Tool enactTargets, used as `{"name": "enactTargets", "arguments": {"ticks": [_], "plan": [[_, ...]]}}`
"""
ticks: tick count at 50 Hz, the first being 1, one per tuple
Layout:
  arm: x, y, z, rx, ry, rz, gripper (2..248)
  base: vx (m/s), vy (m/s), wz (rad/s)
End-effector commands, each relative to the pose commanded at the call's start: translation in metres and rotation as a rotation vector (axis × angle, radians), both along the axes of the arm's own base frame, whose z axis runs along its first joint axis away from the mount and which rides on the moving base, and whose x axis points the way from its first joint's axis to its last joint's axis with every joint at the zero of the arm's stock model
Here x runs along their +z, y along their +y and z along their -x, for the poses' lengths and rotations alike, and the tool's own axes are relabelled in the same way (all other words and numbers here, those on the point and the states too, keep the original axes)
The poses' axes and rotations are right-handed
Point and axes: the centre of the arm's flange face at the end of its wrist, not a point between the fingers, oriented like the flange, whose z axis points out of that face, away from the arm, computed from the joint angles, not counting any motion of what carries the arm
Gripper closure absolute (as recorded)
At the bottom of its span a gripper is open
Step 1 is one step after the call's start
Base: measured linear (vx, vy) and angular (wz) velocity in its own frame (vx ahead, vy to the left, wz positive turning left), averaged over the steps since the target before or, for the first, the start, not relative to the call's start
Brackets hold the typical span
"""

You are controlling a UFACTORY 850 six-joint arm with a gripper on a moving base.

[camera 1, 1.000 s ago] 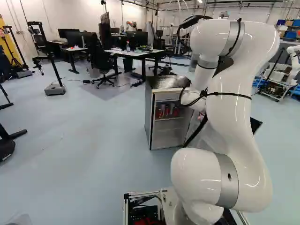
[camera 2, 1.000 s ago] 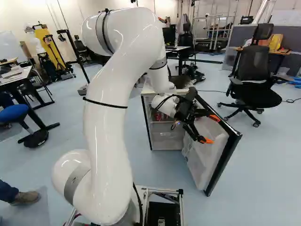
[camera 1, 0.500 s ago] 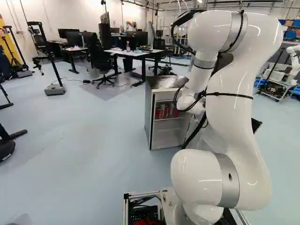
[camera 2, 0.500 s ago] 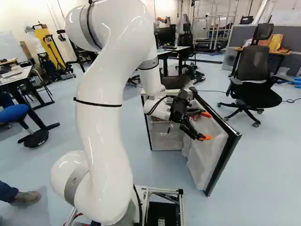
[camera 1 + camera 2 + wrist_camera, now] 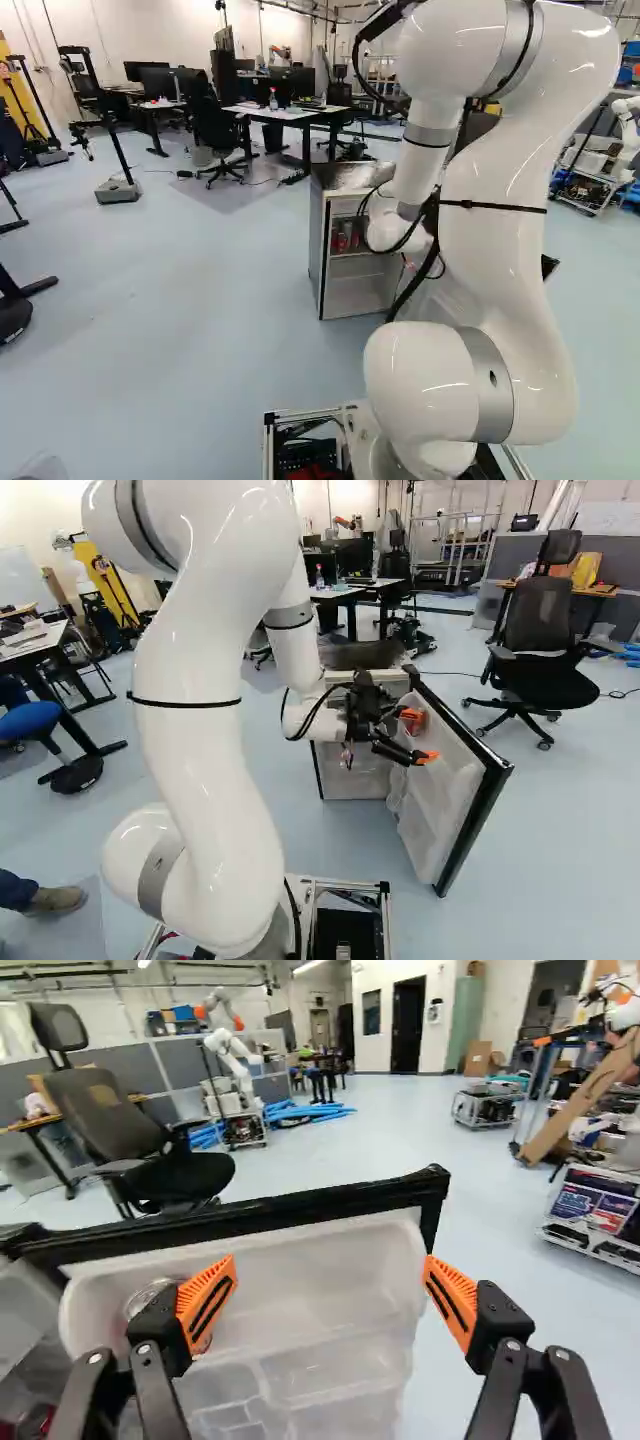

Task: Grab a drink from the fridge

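Over the open fridge door, my gripper (image 5: 421, 739) points across the door's inner shelves in the right base view. In the wrist view the gripper (image 5: 330, 1282) has its fingers wide apart, nothing gripped, with the door's white bin (image 5: 320, 1270) ahead. A round, clear-looking item (image 5: 148, 1298) stands in that bin, partly behind one finger. The fridge (image 5: 355, 290) stands open, and red cans (image 5: 345, 238) show on its upper shelf in the left base view, partly hidden by my arm. A blurred red thing (image 5: 38, 1420) lies beside one finger's base in the wrist view.
The door's black edge (image 5: 478, 815) juts out toward the base. Behind it stands an office chair (image 5: 545, 670). Desks (image 5: 285, 113) stand beyond the fridge. Another robot (image 5: 232, 1060) is farther back in the wrist view.
My arm has swung leftward in the right base view, carrying the open gripper toward the fridge body and turning it clearly. The base, fridge and door have stayed in place.
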Motion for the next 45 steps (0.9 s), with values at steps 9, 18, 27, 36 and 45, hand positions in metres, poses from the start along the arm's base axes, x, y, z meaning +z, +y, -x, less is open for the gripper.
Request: {"name": "enactTargets", "arguments": {"ticks": [9, 18, 27, 36, 45], "plan": [[0.002, 0.017, 0.009, 0.125, 0.021, 0.004, 3, 0.0, 0.0, 0.0], [0.004, 0.03, 0.015, 0.242, 0.037, 0.008, 3, 0.0, 0.0, 0.0], [0.004, 0.036, 0.011, 0.341, 0.042, 0.01, 3, 0.0, 0.0, 0.0], [0.004, 0.041, 0.004, 0.435, 0.046, 0.013, 3, 0.0, 0.0, 0.0], [0.004, 0.046, -0.002, 0.53, 0.05, 0.015, 3, 0.0, 0.0, 0.0]]}}
